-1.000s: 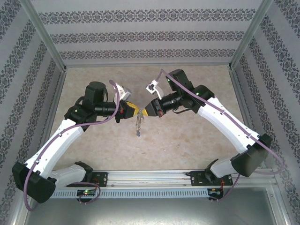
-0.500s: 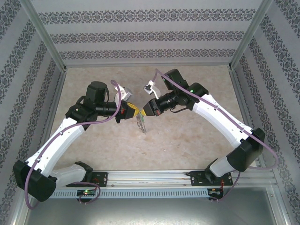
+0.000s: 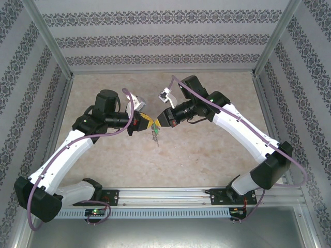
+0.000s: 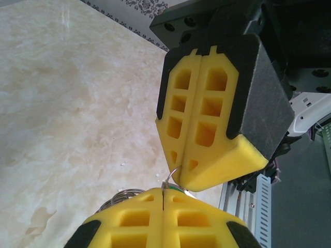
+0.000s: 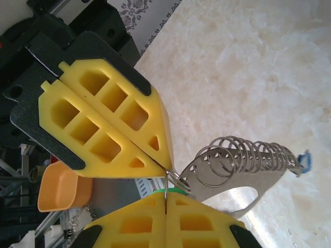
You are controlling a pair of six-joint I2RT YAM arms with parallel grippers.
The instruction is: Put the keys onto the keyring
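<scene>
The keyring [image 5: 232,160] hangs in mid-air over the middle of the table [image 3: 207,150]. Its blue tag [image 5: 305,159] is too blurry for us to read. We see the left claw [image 4: 163,195] and right claw [image 5: 165,199] clamped tip to tip on one of its thin rings, with the green head of the key [image 5: 171,190] right there. Bare table all round, walls [image 3: 165,39] well off.

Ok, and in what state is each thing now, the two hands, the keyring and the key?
left hand: shut, pinching a thin wire ring of the keyring.
right hand: shut, tip to tip with the left hand, the key peeking from its fingers.
keyring: in the air, hanging between the hands.
key: its green head shows below the fingertips; whether on the ring, cannot tell.
</scene>
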